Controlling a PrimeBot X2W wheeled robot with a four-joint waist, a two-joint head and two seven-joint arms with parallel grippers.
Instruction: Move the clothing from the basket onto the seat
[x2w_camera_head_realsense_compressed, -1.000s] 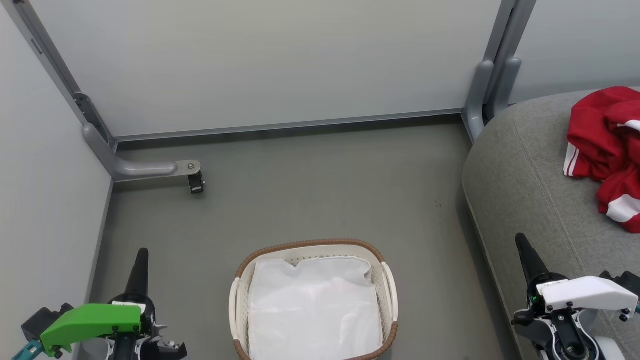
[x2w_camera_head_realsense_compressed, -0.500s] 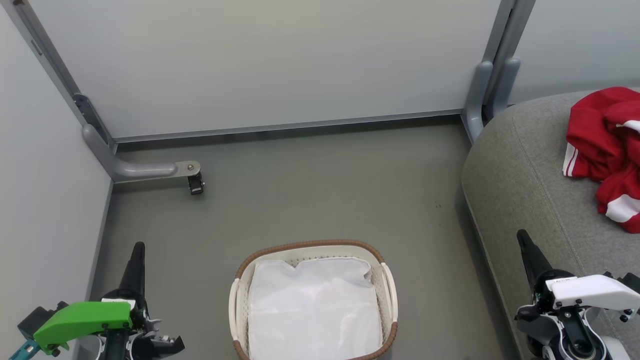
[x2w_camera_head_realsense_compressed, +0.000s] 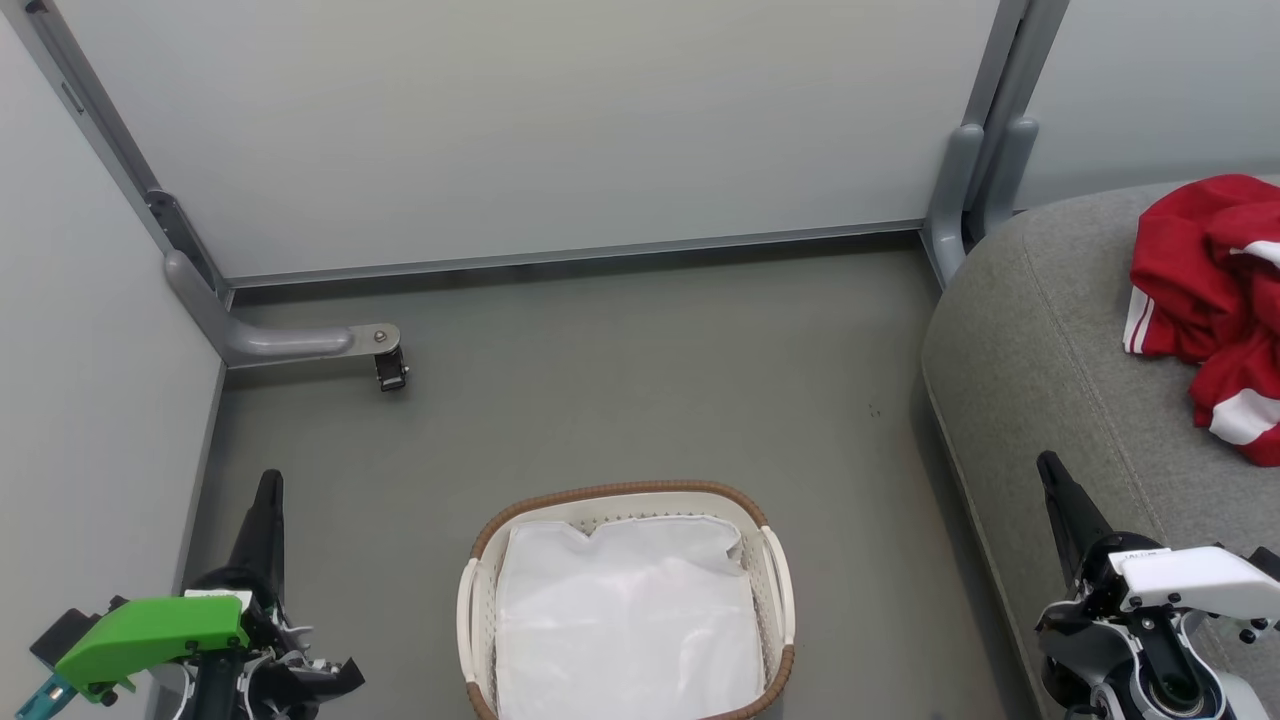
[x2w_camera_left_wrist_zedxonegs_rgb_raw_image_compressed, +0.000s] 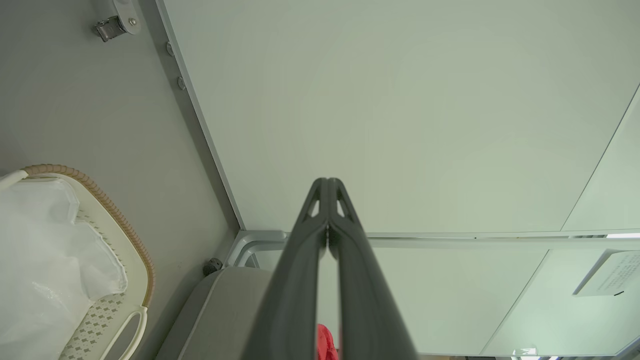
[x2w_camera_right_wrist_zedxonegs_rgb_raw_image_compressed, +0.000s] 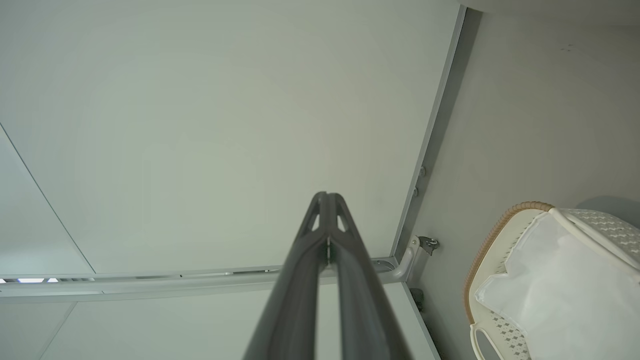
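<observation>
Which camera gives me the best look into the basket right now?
Head view: it looks down into the basket, showing its rim, both handles and the white liner; just the near end is cropped. The left wrist view catches one end with a handle, lower left; the right wrist view, one end, lower right.

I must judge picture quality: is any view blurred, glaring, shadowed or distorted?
Head view: sharp, even light, the white liner in the basket nearly washed out. Left wrist view: the left fingers loom large from the wide angle. Right wrist view: the right fingers likewise; no strong shadows.
</observation>
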